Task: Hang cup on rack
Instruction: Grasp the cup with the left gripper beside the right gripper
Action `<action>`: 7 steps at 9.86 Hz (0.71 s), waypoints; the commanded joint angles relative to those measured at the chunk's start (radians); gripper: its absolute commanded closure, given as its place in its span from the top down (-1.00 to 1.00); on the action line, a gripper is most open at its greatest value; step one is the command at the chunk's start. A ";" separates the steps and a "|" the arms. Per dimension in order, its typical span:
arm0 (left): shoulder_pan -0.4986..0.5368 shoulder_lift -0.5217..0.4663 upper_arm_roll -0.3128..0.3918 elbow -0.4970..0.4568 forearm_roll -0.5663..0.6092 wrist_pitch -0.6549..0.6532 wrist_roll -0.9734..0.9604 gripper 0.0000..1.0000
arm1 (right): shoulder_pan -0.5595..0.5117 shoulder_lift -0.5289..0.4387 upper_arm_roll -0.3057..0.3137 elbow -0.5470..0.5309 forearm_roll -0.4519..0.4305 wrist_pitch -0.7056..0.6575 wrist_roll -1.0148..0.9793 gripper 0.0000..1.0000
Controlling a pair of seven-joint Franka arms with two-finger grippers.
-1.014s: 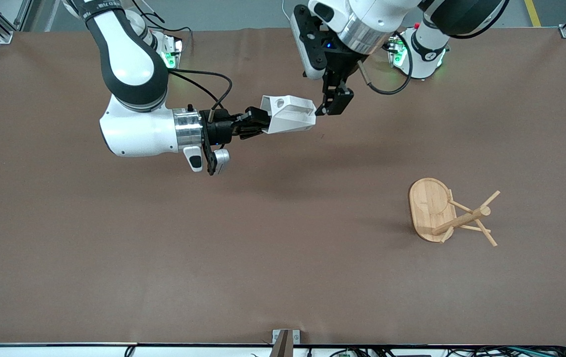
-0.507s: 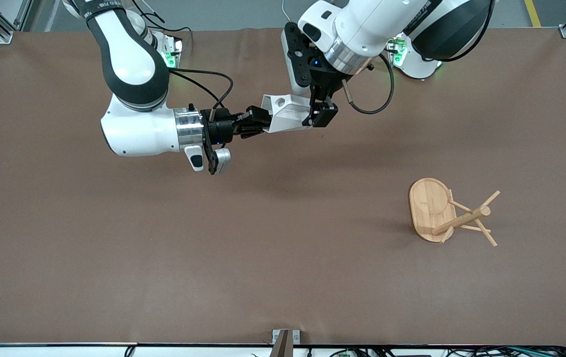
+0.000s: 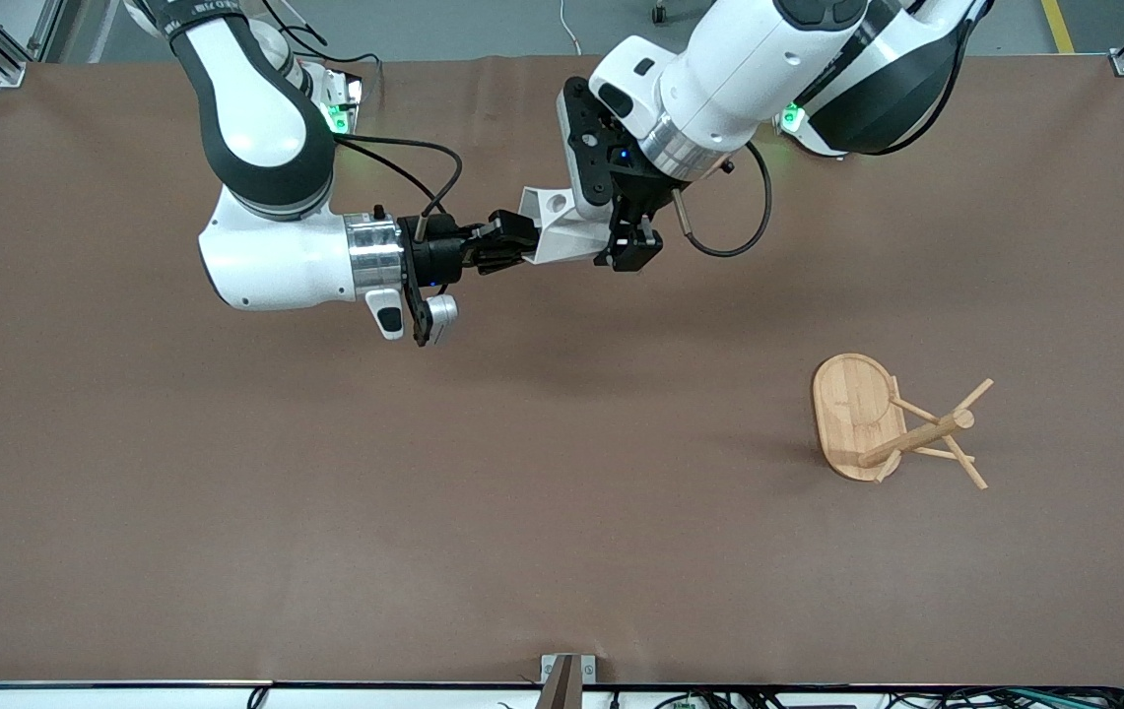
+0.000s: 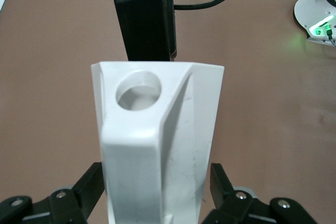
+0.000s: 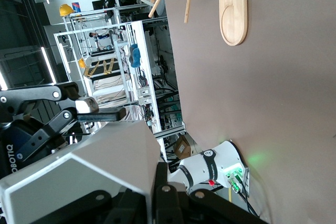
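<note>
The only readable lettering is "ROBOTIQ", in white capitals on the black body of the left gripper (image 5: 31, 124), seen in the right wrist view. Faint marks on a black band on the right arm (image 3: 197, 12) cannot be read.

My left wrist view is filled by the cup (image 4: 157, 145), its pierced handle tab facing the camera. I see the left gripper (image 4: 157, 203) with fingers (image 4: 86, 184) on either side of it. The right gripper (image 4: 145, 22) holds the cup's other end above the brown counter (image 4: 262, 77).
</note>
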 commanded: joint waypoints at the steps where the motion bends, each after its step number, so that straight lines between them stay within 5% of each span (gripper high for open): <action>1: -0.003 0.020 -0.004 -0.015 -0.005 0.008 0.027 -0.56 | 0.005 -0.026 0.001 -0.010 0.025 -0.002 0.029 -0.98; 2: -0.001 0.019 -0.004 -0.015 -0.004 0.008 0.027 -0.77 | 0.005 -0.026 0.001 -0.007 0.025 -0.002 0.041 -0.95; 3: 0.000 0.019 -0.004 -0.015 -0.004 0.008 0.027 -0.84 | 0.003 -0.023 0.001 -0.001 0.022 -0.007 0.103 -0.43; 4: 0.005 0.019 -0.004 -0.015 -0.004 0.008 0.027 -0.92 | 0.006 -0.030 -0.002 0.004 0.010 -0.002 0.139 0.99; 7: 0.016 0.019 -0.003 -0.016 -0.002 0.006 0.029 -0.96 | -0.009 -0.049 -0.024 0.010 -0.011 0.004 0.149 1.00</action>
